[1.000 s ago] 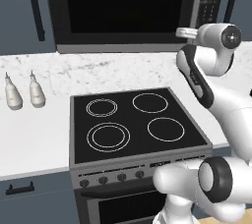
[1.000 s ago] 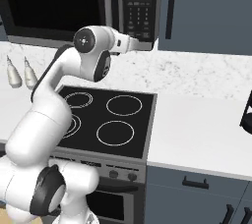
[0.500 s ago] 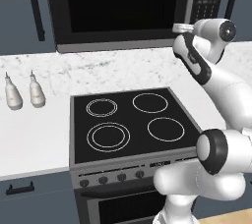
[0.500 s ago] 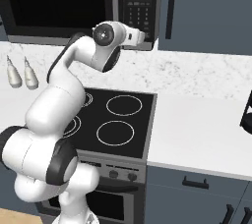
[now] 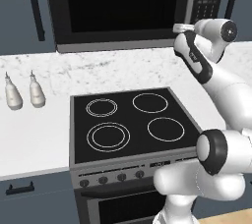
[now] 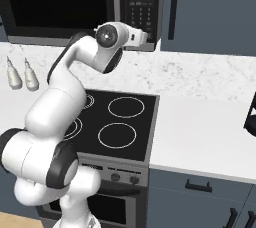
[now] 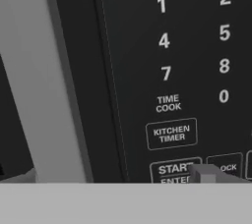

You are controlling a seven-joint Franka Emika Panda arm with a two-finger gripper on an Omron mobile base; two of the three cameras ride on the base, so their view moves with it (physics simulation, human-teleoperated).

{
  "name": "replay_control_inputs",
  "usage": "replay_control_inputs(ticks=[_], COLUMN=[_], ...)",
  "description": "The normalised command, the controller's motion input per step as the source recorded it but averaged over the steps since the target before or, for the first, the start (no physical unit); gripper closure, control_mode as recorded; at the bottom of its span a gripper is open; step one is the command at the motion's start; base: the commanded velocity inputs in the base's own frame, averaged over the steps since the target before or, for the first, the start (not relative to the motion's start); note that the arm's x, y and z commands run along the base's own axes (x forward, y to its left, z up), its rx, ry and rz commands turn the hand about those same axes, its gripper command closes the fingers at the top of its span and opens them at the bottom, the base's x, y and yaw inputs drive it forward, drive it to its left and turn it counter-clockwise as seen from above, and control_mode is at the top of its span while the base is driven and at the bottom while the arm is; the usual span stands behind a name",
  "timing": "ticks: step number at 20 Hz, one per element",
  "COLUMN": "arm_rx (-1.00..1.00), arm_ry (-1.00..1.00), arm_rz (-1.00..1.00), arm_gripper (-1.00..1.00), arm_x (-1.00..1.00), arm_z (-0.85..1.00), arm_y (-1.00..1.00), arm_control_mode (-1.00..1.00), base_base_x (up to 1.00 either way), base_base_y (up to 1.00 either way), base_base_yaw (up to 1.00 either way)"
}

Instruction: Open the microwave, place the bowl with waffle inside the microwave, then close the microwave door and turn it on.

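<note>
Left base view, microwave (image 5: pixel 123 9): mounted above the stove (image 5: pixel 130 122), microwave door (image 5: pixel 120 7) shut.
Button panel (image 7: pixel 197 70): right of the door, hand view close on START.
Gripper (image 6: pixel 146 36): at the panel's lower edge, jaws spread wide, holding nothing.
Bottles (image 5: pixel 22 94): two, on counter left of stove.

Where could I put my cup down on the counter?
Bare marble lies right of the stove, stretching to a dark object at the picture's edge. Left of the stove, there is bare counter in front of the two white bottles. The arm crowds the stove's right side.
</note>
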Motion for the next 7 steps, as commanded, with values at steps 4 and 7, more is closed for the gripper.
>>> replay_control_inputs(ticks=[4, 7], arm_rx=[0.0, 0.0], arm_ry=[0.0, 0.0], arm_rz=[0.0, 0.0], arm_gripper=[-1.0, -1.0], arm_x=[-0.48, -0.52], arm_z=[0.07, 0.1], arm_y=[-0.06, 0.0], arm_control_mode=[-1.0, -1.0], base_base_x=[0.0, 0.0], base_base_y=[0.0, 0.0], base_base_yaw=[0.0, 0.0])
